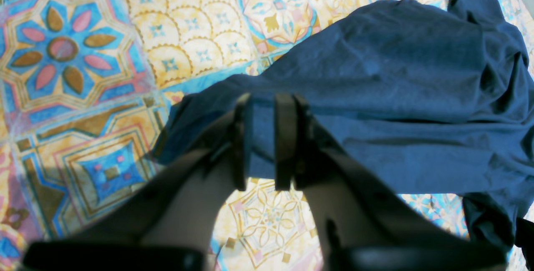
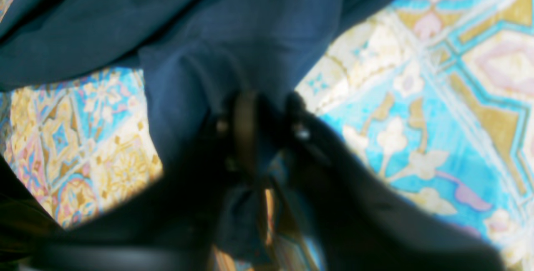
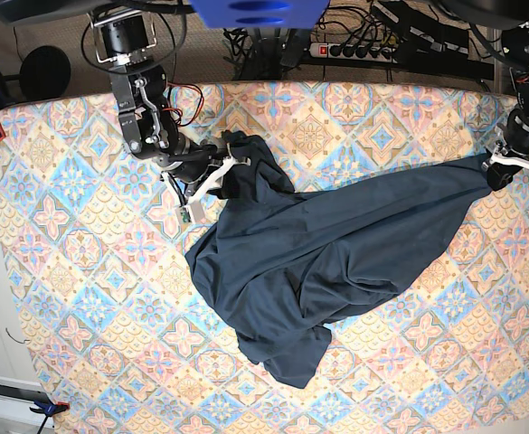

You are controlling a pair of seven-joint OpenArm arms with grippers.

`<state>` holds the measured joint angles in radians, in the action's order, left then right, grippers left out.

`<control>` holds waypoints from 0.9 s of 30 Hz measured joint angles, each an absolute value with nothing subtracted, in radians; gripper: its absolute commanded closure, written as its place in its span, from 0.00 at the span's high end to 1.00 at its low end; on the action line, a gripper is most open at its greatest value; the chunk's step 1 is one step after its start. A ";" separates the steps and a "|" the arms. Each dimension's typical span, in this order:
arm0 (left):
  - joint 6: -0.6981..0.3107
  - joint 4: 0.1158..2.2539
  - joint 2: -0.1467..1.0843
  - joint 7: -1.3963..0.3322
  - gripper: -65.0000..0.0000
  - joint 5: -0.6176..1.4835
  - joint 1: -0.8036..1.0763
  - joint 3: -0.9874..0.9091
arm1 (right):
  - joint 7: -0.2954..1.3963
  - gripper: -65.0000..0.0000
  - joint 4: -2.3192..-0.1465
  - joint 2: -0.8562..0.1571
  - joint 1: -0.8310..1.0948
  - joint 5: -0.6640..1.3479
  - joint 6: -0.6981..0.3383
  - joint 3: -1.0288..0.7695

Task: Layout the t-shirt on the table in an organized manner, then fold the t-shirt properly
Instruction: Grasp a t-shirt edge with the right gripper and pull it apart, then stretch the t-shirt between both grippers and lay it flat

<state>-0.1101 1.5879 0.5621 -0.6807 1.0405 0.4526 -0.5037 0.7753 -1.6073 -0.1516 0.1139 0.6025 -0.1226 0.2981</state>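
T-shirt (image 3: 318,262) lies rumpled across the table (image 3: 83,298), stretched between both arms. Left gripper (image 1: 263,141) and right gripper (image 2: 258,129) are each clamped on a fabric edge.

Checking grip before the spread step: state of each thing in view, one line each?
t-shirt: bunched and wrinkled, stretched between both grippers, not yet flat.
left gripper: shut on a t-shirt edge, fabric between its fingers.
right gripper: shut on bunched t-shirt fabric.
table: patterned cloth lying flat, partly covered by the t-shirt.
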 measured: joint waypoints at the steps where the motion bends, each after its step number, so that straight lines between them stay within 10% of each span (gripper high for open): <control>1: -0.110 1.588 0.562 -0.681 0.15 1.040 0.452 -0.503 | 0.775 0.00 -1.610 -0.149 0.110 0.603 -0.123 0.298; 27: -0.117 1.588 0.537 -0.681 0.15 1.029 0.451 -0.420 | 0.714 0.01 -1.898 -0.268 0.255 0.607 -0.132 -0.082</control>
